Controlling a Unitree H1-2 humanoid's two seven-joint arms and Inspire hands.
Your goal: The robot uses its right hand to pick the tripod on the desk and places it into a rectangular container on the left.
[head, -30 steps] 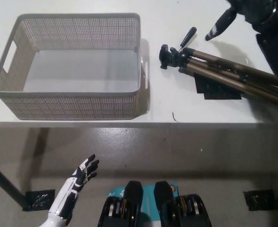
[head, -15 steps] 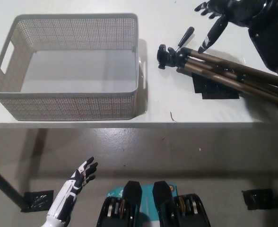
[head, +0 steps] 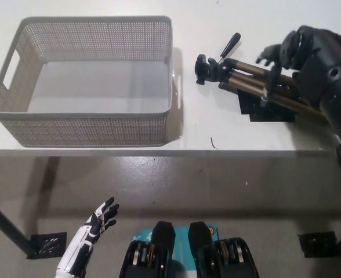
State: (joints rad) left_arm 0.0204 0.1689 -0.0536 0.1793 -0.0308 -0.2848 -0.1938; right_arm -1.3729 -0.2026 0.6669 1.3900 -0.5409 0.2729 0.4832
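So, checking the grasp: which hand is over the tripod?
The black right hand, over the tripod legs; the white left hand hangs below the desk.

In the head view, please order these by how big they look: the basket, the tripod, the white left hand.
1. Basket, clearly the largest.
2. Tripod, long but thin; the black right hand covers part of it.
3. White left hand, the smallest, resting at the lower left.

This looks like a lab or test room. A plain white table [head: 101, 147] stands on a bare grey concrete floor [head: 176, 185], with black tape squares [head: 46, 244] stuck beside its dark legs [head: 5, 226].
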